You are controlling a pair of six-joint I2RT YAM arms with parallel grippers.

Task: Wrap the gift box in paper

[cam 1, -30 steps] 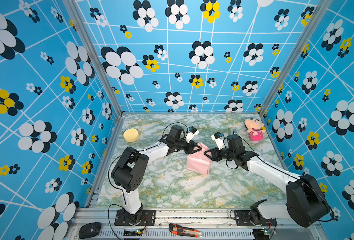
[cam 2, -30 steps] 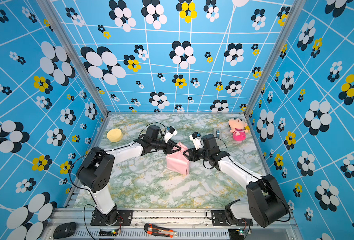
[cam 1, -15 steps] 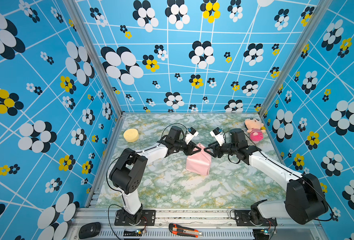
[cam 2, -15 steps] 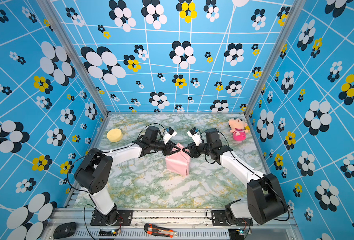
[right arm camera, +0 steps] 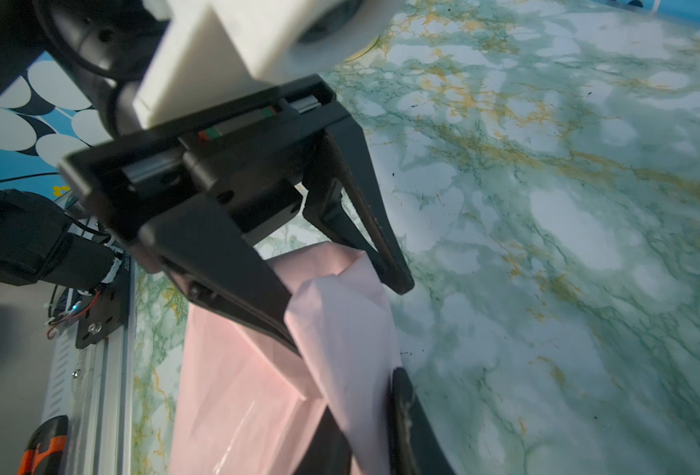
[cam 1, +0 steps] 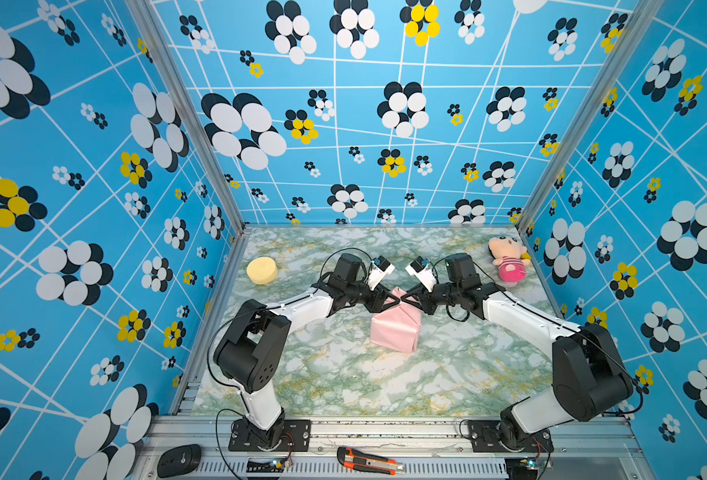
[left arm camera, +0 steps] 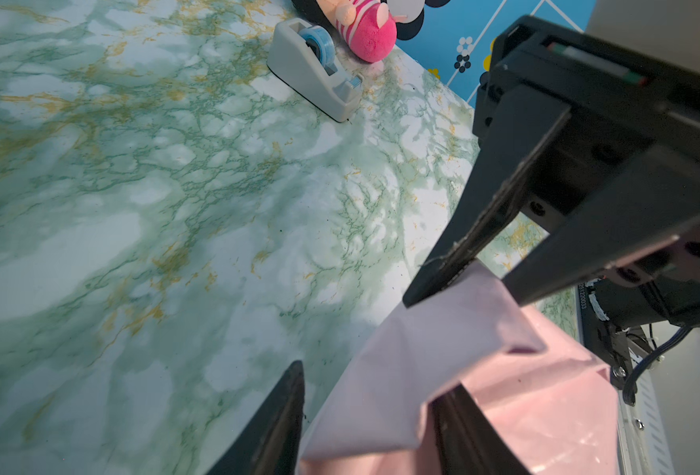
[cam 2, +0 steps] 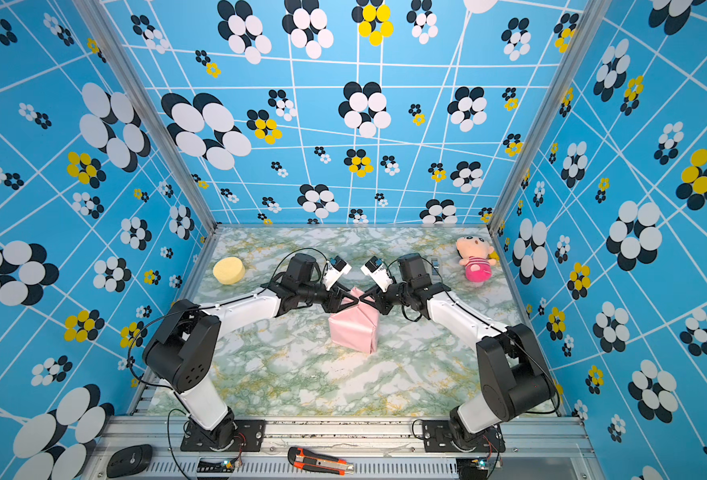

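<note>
The paper (cam 1: 394, 328) is sitting near the middle of the bench (cam 1: 343, 374), already folded into a pink block. The gift box is hiding wholly inside, so only that shape is giving away its place.

The sheet is looking thin, light and creased. I judge it is going to crumple or tear under a hard pull and slip from a weak pinch, while the box beneath is probably offering stiff edges to fold against. The best hold is looking like the loose pointed flap (left arm camera: 443, 329) at the block's far end, close to its tip.

The left gripper (left arm camera: 369, 378) is waiting about half open. Its fingers (left arm camera: 282, 411) are standing either side of the flap without clamping it. The right gripper (right arm camera: 365, 395) is coming at the flap from the opposite side, its fingers close together with paper filling the narrow gap, apparently pinched.

Farther out, a tape dispenser (left arm camera: 311, 70) is sitting beside a plush doll (cam 1: 507, 259) at the far right, and a yellow sponge (cam 1: 262, 270) at the far left. All are lying well apart from the parcel.
</note>
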